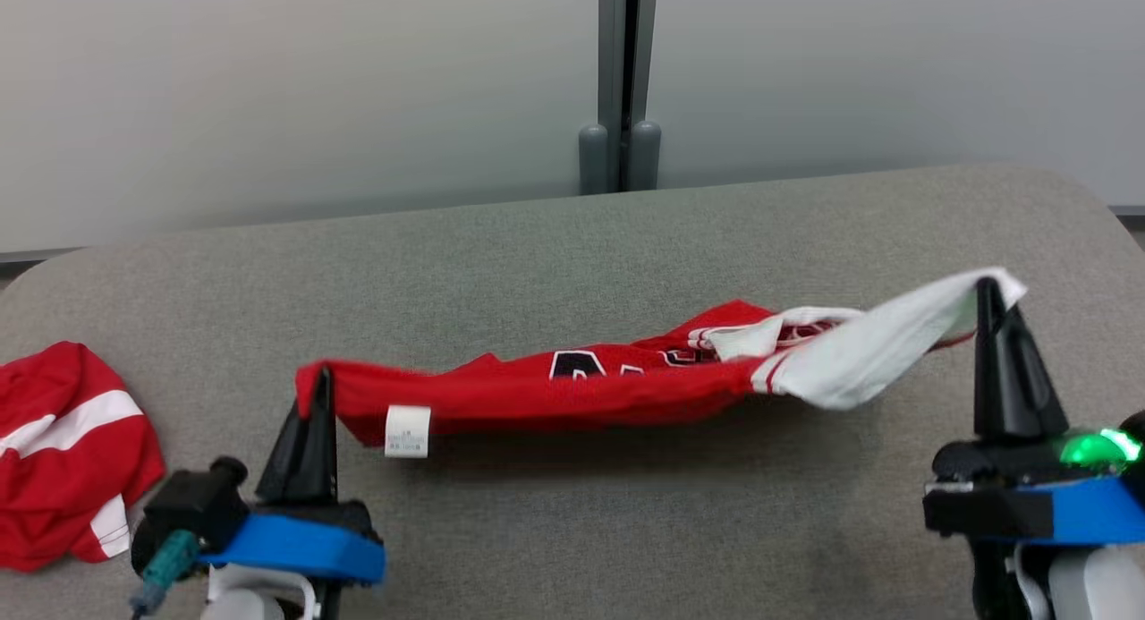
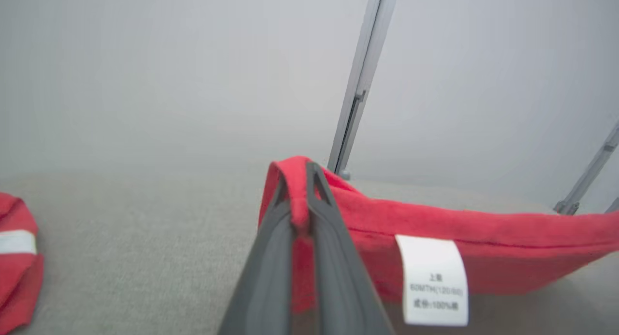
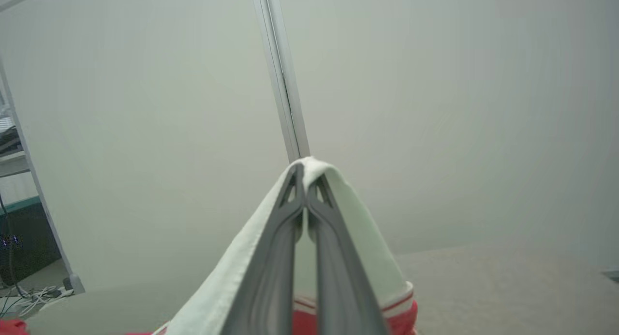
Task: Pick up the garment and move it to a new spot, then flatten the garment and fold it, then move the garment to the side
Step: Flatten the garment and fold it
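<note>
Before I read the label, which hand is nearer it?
Left. The left hand pinches the garment beside the label; the right hand grips its white sleeve at the far end.

A grey fabric-topped table (image 1: 572, 513) carries a crumpled red-and-white cloth (image 1: 63, 459) at its left end.

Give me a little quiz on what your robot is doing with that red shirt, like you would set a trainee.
1. True or false: the left gripper is shut on the red end of the garment.
2. What does the right gripper hold? A: the garment's white end; B: its red end; C: nothing.
3. Fill in: a second red and white cloth lies on the table at the robot's far ____.
Key: 1 true; 2 A; 3 left.
</note>
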